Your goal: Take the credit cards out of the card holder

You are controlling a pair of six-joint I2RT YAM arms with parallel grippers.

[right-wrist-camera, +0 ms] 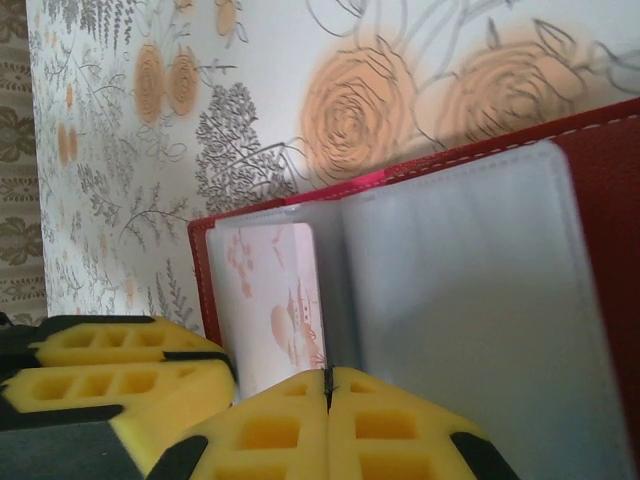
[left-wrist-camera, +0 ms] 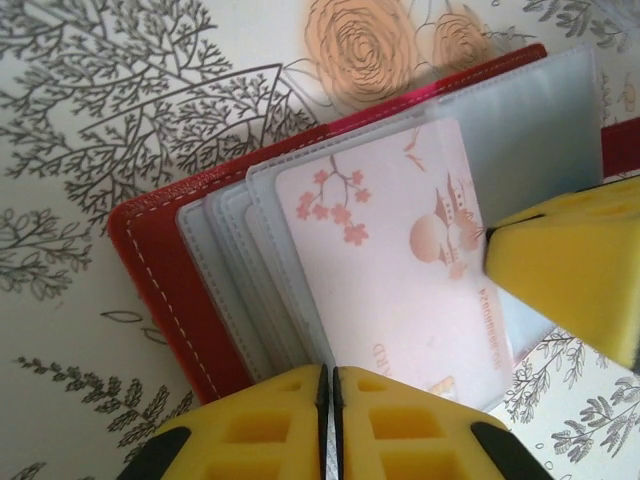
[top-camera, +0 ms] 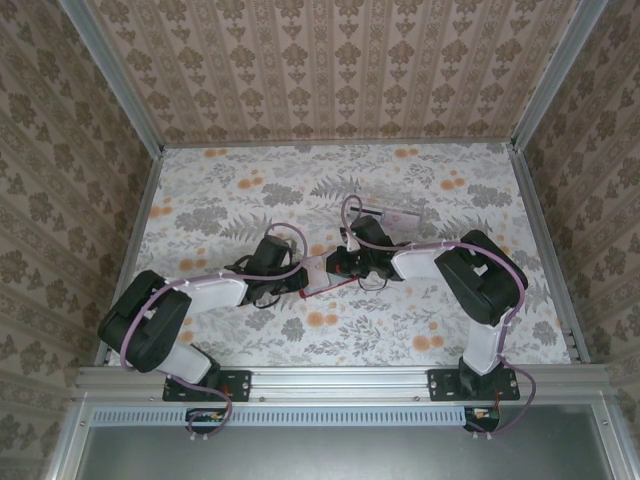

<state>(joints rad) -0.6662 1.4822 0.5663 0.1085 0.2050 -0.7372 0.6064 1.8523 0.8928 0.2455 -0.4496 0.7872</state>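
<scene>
The red card holder [left-wrist-camera: 170,260] lies open on the flowered table, its clear sleeves fanned out. One sleeve holds a pinkish credit card [left-wrist-camera: 390,250] printed with blossoms. My left gripper [left-wrist-camera: 331,375] is slightly open at that card's near corner, and a thin pale edge runs in between its pads. My right gripper [right-wrist-camera: 327,378] is shut on what seems to be something thin, its tips resting on the holder [right-wrist-camera: 600,170] at the fold beside the card [right-wrist-camera: 270,290]. One of its yellow fingers [left-wrist-camera: 570,270] lies on the sleeve. From above, both grippers [top-camera: 305,280] [top-camera: 338,265] meet over the holder [top-camera: 338,282] at mid-table.
A pale flat piece [top-camera: 392,214] lies just behind the right arm. Patterned walls on metal rails [top-camera: 140,215] close the table on three sides. The floral cloth [top-camera: 220,190] is bare at the back left and along the front.
</scene>
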